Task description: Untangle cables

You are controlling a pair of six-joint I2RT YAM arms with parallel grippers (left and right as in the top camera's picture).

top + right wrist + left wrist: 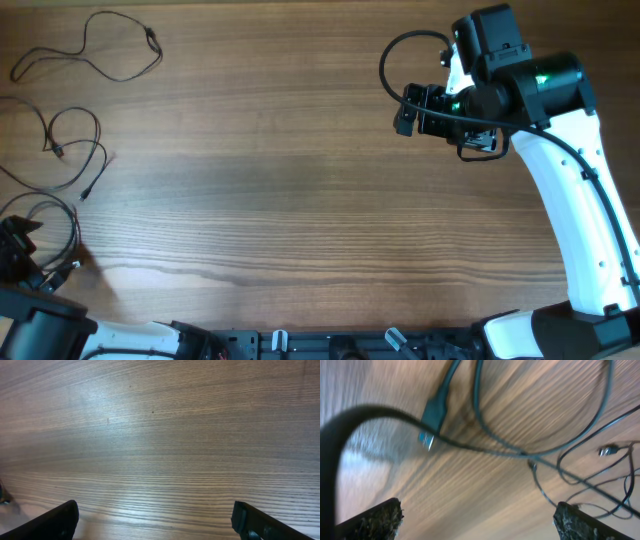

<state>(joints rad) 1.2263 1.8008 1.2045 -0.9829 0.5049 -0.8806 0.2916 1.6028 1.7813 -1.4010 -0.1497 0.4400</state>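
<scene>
Brown with fine, darker grain streaks is seen on the flat wooden table (300, 200). The thin black rubbery wires (476, 385) are matched by a blue-grey moulded plug (434, 412). The smooth robot arm shell (570, 200) is coloured white.

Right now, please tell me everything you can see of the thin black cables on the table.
The cables are very thin black wires with small plug ends, lying slack on the wooden table near its left edge. Three loose loops show: one at the far corner, one below it, one nearest the robot. Nothing holds them.
</scene>
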